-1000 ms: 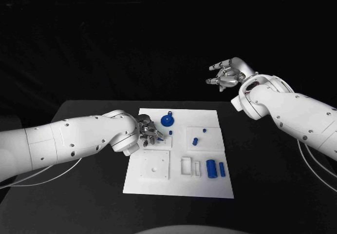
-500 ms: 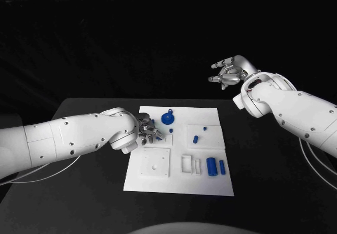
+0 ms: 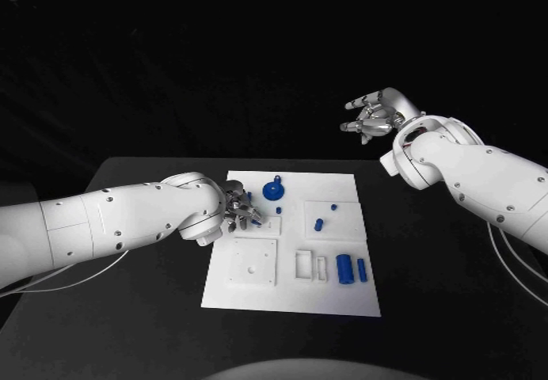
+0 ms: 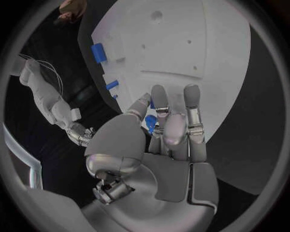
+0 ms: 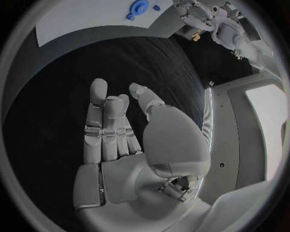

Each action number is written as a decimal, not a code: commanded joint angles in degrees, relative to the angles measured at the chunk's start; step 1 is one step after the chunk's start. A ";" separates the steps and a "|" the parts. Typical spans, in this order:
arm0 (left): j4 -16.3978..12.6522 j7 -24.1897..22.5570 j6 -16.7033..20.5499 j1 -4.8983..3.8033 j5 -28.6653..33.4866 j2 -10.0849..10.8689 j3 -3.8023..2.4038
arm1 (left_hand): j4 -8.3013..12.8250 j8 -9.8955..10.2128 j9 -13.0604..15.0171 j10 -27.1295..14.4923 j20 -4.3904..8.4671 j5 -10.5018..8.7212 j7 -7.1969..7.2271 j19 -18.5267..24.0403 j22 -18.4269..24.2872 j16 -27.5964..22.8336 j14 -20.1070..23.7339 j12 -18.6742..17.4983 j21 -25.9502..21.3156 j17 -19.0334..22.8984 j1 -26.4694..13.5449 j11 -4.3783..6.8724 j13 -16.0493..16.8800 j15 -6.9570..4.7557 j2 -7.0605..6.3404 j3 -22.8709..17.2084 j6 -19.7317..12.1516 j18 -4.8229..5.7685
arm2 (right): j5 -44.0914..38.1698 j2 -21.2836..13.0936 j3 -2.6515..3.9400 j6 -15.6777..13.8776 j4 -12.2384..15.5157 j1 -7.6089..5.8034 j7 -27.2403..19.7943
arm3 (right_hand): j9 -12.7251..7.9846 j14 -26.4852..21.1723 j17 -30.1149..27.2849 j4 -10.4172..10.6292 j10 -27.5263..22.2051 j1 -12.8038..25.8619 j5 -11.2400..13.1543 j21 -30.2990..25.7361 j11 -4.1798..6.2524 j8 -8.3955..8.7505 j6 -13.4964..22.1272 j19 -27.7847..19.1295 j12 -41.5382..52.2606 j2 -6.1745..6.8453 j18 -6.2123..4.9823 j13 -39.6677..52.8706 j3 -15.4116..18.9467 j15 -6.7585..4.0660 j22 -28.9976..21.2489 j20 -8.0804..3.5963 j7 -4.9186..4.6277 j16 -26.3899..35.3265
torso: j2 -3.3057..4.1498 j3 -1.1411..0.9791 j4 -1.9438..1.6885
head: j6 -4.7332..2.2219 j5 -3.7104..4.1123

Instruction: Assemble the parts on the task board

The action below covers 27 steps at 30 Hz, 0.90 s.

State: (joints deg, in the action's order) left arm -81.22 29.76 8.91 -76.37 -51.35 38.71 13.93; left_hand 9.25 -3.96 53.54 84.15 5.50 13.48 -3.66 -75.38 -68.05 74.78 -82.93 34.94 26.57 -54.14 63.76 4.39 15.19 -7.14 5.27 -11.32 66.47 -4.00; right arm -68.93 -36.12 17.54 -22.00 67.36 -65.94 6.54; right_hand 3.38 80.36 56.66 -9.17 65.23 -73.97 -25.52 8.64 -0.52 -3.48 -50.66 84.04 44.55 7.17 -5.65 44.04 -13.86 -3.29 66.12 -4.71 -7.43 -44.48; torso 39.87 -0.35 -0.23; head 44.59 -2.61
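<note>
The white task board point(image 3: 343, 188) lies mid-table. My left hand point(image 3: 239, 210) hovers low over its far-left part, fingers curled in. In the left wrist view the left hand point(image 4: 163, 145) appears to pinch a small blue part point(image 4: 150, 123) between thumb and fingers. A round blue knob point(image 3: 272, 191) and a small blue peg point(image 3: 278, 211) sit just beyond the fingers. Two more pegs point(image 3: 320, 226) stand in a raised square, and a thick blue cylinder point(image 3: 344, 270) lies near the front right. My right hand point(image 3: 371, 117) is raised off the board at the far right, holding nothing.
A white square plate with a hole point(image 3: 249, 265) and a white slotted block point(image 3: 304, 267) sit at the board's front. A slim blue bar point(image 3: 362, 271) lies beside the cylinder. Black table point(image 3: 137, 317) surrounds the board. The right wrist view shows the board point(image 5: 79, 21) and the knob point(image 5: 137, 8).
My left hand has edged slightly away over the board. The right hand has drifted a little to the right and stays raised.
</note>
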 commanded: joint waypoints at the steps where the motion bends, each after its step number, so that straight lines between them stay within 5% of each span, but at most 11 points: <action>1: 0.17 0.20 -0.64 0.04 -2.12 -0.44 -0.03 | -0.40 -0.16 16.71 2.68 -0.51 -0.34 6.71 -0.19 -0.37 0.35 -0.21 0.36 -0.53 0.06 0.40 0.36 -0.17 0.29 0.74 0.69 11.19 -0.82 | 0.07 0.07 0.04 0.57 0.01 -0.02 -0.10 | 0.05 -0.48 -0.09 0.02 -0.22 0.45 -0.08 -0.29 -0.04 0.12 -0.02 1.11 -0.14 0.31 -0.76 -0.05 -0.35 -0.08 0.05 0.31 -0.03 0.29 | 0.03 0.02 0.06 | 0.08 -0.07; 27: 1.00 1.34 -3.64 0.04 -2.17 -1.52 -0.03 | -0.95 -0.25 16.96 2.68 -1.10 -1.61 6.73 -0.32 -1.40 0.52 -0.19 0.44 -1.40 0.05 0.49 0.36 -0.24 0.29 0.90 1.08 11.17 -1.38 | -0.05 0.22 0.04 1.26 -0.06 -0.02 -0.12 | 0.05 -0.47 -0.10 -0.01 -0.22 0.33 -0.20 -0.39 -0.04 0.13 0.07 1.17 -0.14 0.30 -0.77 -0.09 -0.36 -0.08 0.16 0.30 -0.04 0.29 | 0.00 -0.01 0.01 | 0.69 -0.24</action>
State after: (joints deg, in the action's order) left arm -80.14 30.75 6.85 -76.37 -53.38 37.32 13.93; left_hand 8.45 -3.81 53.55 84.11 4.77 12.15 -3.78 -75.70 -69.37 74.99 -82.92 35.11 25.49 -54.02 64.17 4.42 15.03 -7.13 5.67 -10.35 66.58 -4.91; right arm -68.86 -35.94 17.54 -21.61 67.28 -65.94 6.58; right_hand 3.37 80.36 56.60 -9.17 65.24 -73.97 -25.52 8.64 -0.53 -3.48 -50.56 84.04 44.55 7.17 -5.64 44.05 -13.86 -3.29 66.23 -4.71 -7.34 -44.48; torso 39.86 -0.37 -0.19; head 45.20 -2.82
